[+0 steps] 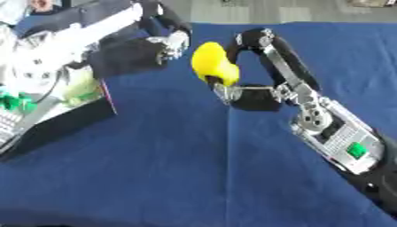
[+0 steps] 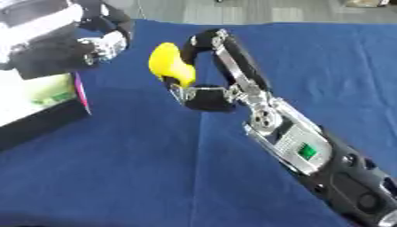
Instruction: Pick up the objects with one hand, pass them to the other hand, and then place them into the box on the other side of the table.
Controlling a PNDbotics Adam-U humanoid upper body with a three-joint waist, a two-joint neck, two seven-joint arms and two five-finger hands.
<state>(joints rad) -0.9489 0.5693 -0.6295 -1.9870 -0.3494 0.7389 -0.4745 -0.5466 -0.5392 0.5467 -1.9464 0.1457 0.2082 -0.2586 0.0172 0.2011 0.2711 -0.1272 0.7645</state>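
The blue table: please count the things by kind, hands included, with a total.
Robot hands: 2, left hand and right hand
Yellow object: 1, in the right hand
Box: 1, at the left
Total: 4

The right hand [image 2: 203, 84] reaches in from the lower right over the blue table [image 2: 155, 168], its fingers and thumb curled around a yellow object [image 2: 170, 64] held up above the cloth. The left hand [image 2: 66, 51] hangs near it at the upper left, just above the box [image 2: 39, 111] at the left edge; its fingers are hard to make out.
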